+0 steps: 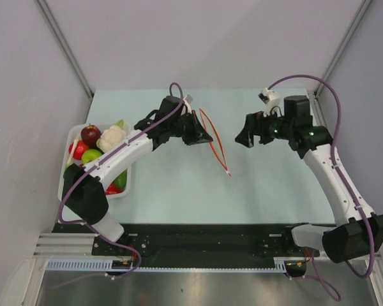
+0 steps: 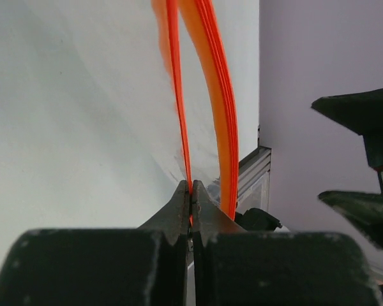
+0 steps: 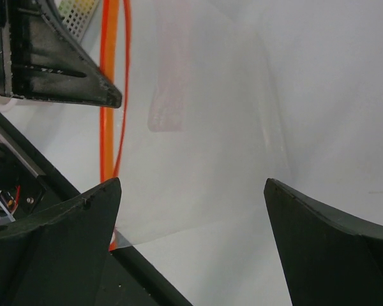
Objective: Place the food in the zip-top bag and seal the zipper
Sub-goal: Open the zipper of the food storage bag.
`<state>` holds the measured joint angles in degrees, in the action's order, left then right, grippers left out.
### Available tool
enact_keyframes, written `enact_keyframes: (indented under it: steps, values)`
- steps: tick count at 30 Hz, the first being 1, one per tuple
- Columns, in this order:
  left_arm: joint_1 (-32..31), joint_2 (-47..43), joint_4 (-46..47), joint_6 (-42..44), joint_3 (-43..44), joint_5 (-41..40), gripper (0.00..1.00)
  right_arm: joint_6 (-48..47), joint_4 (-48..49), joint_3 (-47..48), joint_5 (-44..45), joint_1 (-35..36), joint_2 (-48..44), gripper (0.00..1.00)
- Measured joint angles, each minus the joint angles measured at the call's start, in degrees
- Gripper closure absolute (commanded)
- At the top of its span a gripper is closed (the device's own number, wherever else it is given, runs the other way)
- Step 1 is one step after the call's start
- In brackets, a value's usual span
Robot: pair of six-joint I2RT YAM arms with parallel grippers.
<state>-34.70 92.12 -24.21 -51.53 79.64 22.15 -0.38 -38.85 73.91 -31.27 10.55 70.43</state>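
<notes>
Pale mint table (image 1: 268, 191) between plain lilac walls (image 1: 210, 38), soft light

Light is soft, even and overhead. The table (image 1: 268, 185) reads pale and bright, with barely any shadow, and the top view is sharp throughout. In the left wrist view the zipper (image 2: 220, 95) sits too close to the lens: it blurs and glows, almost overexposed, while the wall (image 2: 319, 51) right of it is dimmer. In the right wrist view a hazy pink smear floats on the bag (image 3: 242, 95), right of the zipper.
</notes>
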Motion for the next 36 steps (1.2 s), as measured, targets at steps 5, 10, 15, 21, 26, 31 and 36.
enact_keyframes:
  steps: [5,10,15,21,26,31,36]
  values:
    - [0.00,-0.28,-0.22,0.13,0.81,-1.22,1.00,1.92,2.82,0.81,3.43,8.79,3.13,0.02]
    - [0.00,-0.31,-0.42,0.55,0.83,-1.49,1.00,0.63,4.28,3.28,6.14,14.21,6.91,0.16]
    - [0.00,-0.35,-0.44,0.68,0.83,-1.62,1.00,-1.84,4.81,5.31,9.75,19.04,9.88,0.37]
    - [0.00,-1.46,-0.44,1.57,0.83,-1.11,1.00,-3.37,4.90,5.31,14.47,21.20,12.48,0.77]
    - [0.87,-4.98,-0.50,3.28,-1.16,-0.61,1.00,-4.09,4.92,5.33,16.59,19.80,14.14,1.00]
    - [6.49,-8.83,-3.10,8.79,-4.63,-0.35,1.00,-3.69,3.10,7.32,14.08,15.89,14.21,1.00]
    - [11.69,-8.85,-10.99,20.55,-3.23,-0.96,1.00,-2.58,0.55,7.28,8.31,11.56,11.13,1.00]
